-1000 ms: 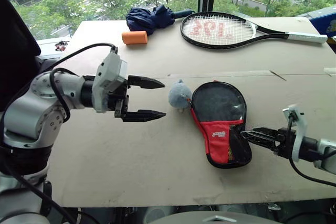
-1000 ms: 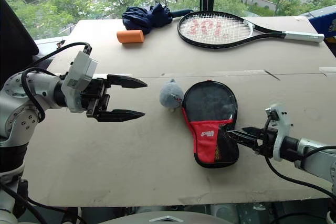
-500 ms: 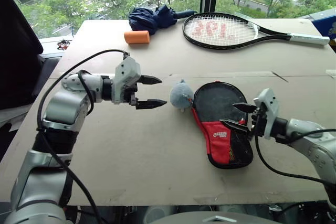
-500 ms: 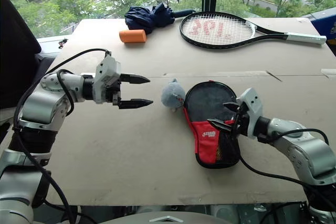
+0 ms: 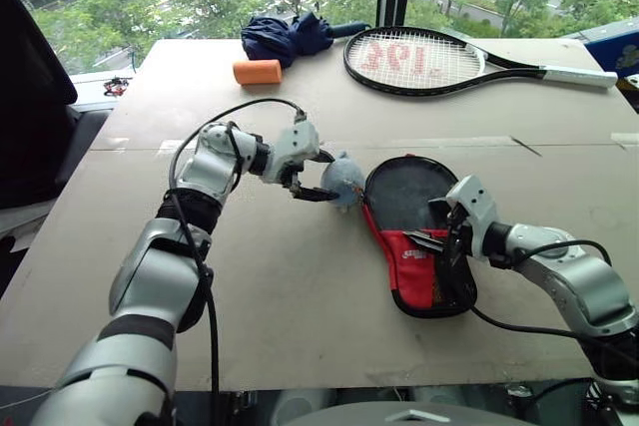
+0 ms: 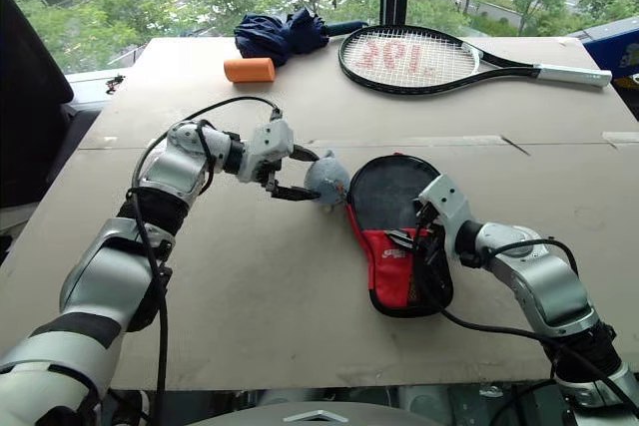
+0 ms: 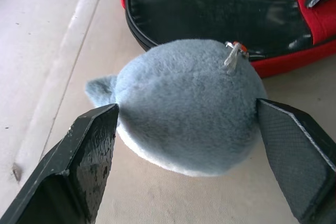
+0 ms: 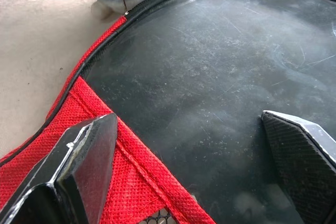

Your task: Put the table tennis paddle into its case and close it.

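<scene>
Case (image 5: 417, 236): paddle-shaped, glossy clear panel, red mesh pocket; fuzzy grey-blue ball (image 7: 186, 106). We note left gripper (image 5: 321, 176) advanced, spread around ball; right gripper (image 5: 431, 223) spread above case.

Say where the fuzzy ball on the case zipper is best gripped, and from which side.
Grip the fuzzy ball across its round middle, coming from its open left side, away from the case. It is soft and bulges evenly there, and the left gripper already has open jaws on either side.
</scene>
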